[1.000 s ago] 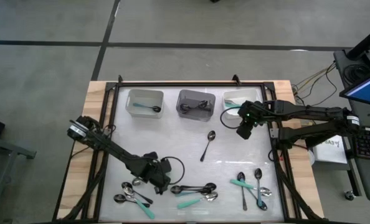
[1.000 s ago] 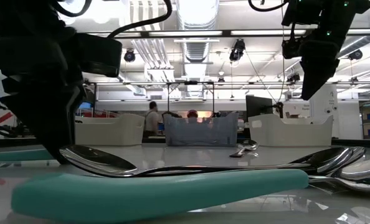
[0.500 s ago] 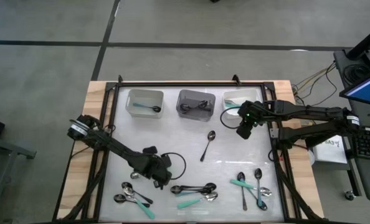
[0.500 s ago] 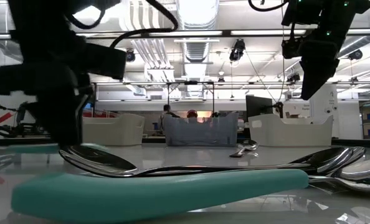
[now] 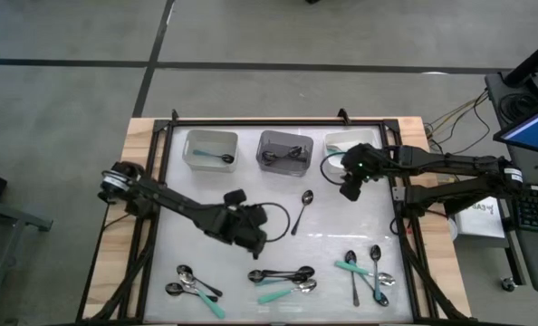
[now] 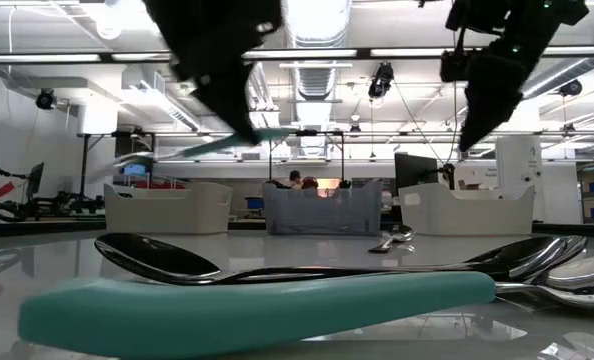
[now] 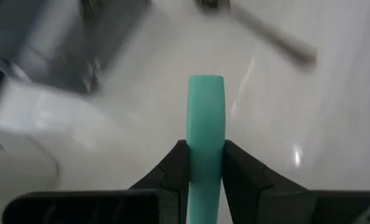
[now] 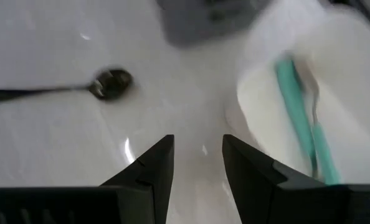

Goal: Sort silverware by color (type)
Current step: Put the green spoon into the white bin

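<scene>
My left gripper (image 5: 256,238) hangs over the table's middle, shut on a spoon with a teal handle (image 7: 205,112); in the low view this spoon (image 6: 202,150) floats high above the table. My right gripper (image 5: 349,192) stands open in the air near the white right bin (image 5: 340,143), nothing between its fingers (image 8: 197,162). One black spoon (image 5: 302,210) lies alone mid-table. More silverware lies in heaps along the near edge, at the left (image 5: 192,284), the middle (image 5: 283,279) and the right (image 5: 367,270). My left gripper pinches the spoon's teal handle (image 7: 205,148) between its two fingers (image 7: 172,168). The handle runs along the fingers, and its free end (image 7: 205,84) sticks out past their tips. The fingers slant downward. The spoon is lifted clear of the table, slightly tilted.
Three small bins stand in a row at the far side: a clear one (image 5: 211,149) holding one spoon, a grey one (image 5: 284,150) with black spoons, and the white one with teal-handled spoons (image 8: 297,106). A dark frame (image 5: 278,120) runs round the white table top.
My left gripper has risen from the heap at the near left and swung toward the table's middle and far side, turning as it went. A teal-handled spoon has come up with it, lifted clear of the table.
</scene>
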You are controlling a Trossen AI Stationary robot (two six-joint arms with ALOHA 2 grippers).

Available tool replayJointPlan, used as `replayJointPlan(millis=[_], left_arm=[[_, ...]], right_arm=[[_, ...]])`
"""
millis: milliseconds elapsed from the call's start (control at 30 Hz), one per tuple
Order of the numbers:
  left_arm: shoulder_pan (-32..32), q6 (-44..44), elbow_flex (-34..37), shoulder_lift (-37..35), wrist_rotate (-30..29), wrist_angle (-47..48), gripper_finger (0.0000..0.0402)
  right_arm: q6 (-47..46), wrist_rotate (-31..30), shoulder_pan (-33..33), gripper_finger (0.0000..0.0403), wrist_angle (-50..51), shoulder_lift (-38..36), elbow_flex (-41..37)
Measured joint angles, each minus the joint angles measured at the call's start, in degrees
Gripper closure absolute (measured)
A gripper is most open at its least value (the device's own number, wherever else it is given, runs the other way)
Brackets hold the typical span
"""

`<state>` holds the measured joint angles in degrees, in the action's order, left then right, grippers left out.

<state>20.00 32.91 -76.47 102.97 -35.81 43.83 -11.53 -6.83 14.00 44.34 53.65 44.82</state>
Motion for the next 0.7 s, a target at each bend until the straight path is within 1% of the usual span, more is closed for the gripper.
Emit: replayJointPlan(millis=[67,133,267,367,433,567,633,700], left_arm=[[-0.88,-2.63,-0.34,-0.68,-2.11,-4.69,0.0347],[-1.71,-6.31,0.44,-1.73,-2.93,-12.01,0.0347],[-3.62,-13.89,4.47,-3.96,-3.12,-29.35,0.0347],[-4.93,-18.42,7.92,-4.67,-1.66,-40.63,0.0347],[-5.51,-21.52,9.98,-4.75,0.98,-48.7,0.0347],[-6.6,-26.11,14.27,-4.75,10.41,-66.3,0.0347],[-7.19,-27.39,16.35,-4.75,15.2,-74.25,0.0347],[-7.67,-28.62,18.13,-4.75,18.08,-79.92,0.0347]], right_arm=[[3.54,2.15,0.0,0.0275,-3.71,0.0,-0.16],[6.88,5.29,-0.11,0.0275,-8.1,0.0,-0.43],[12.92,13.1,-0.13,0.0275,-18.34,0.0,-1.85],[17.26,19.69,-0.13,0.0275,-25.34,0.0,-3.55],[20.6,23.82,-0.13,0.0275,-28.82,-0.01,-4.93],[27.52,30.19,-0.15,0.0275,-34.39,-0.01,-7.51],[30.22,32.33,-0.15,0.0275,-36.88,0.0,-8.42],[32.01,32.88,-0.15,0.0275,-38.29,-0.01,-8.59]])
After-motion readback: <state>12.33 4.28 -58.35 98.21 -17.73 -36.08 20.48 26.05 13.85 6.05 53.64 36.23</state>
